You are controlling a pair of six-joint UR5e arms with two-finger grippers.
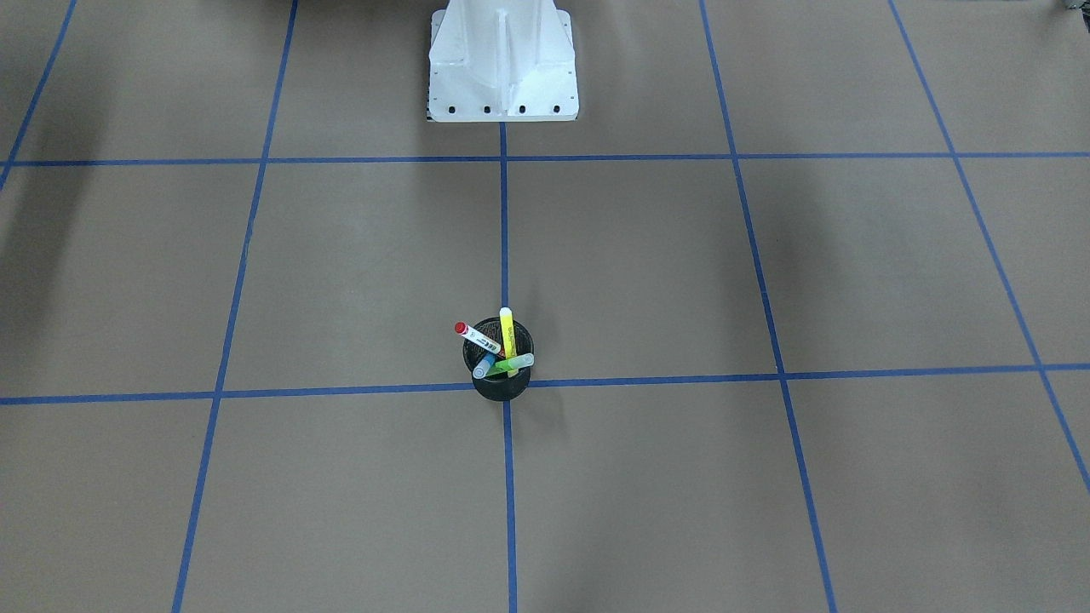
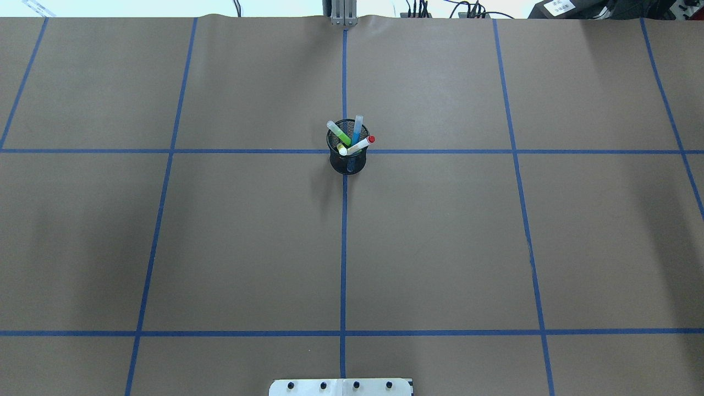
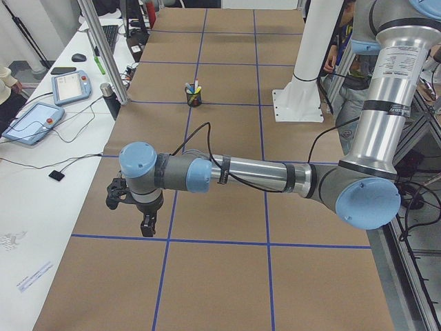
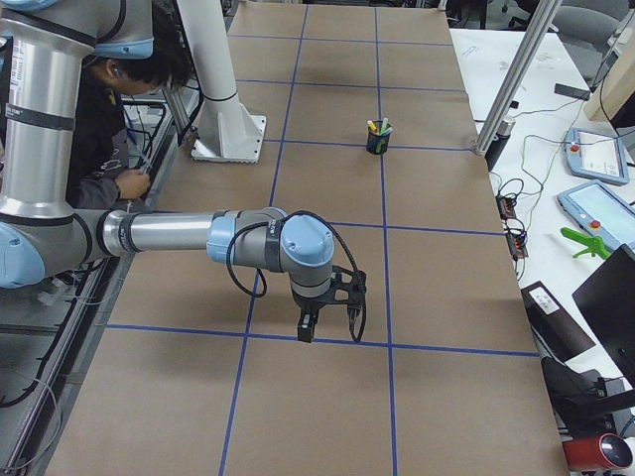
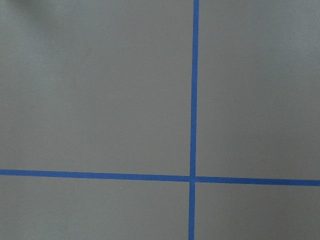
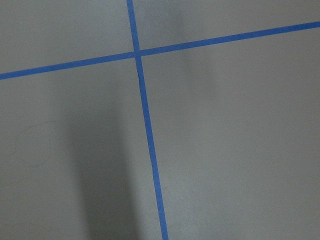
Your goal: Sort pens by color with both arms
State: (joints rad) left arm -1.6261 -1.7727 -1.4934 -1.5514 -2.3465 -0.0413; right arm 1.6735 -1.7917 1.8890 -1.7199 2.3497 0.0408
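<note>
The counter, brown paper under a blue tape grid, runs wide to both sides of the cup. The cup stands on a tape crossing at mid-width, well apart from the white base and from both hands. In it lean a blue pen, a green pen, a yellow pen and a white pen with a red end. The left arm reaches level over the counter's left end, and the left hand points down above the paper. The right arm and right hand do likewise at the right end. I cannot tell how far either hand is open.
</note>
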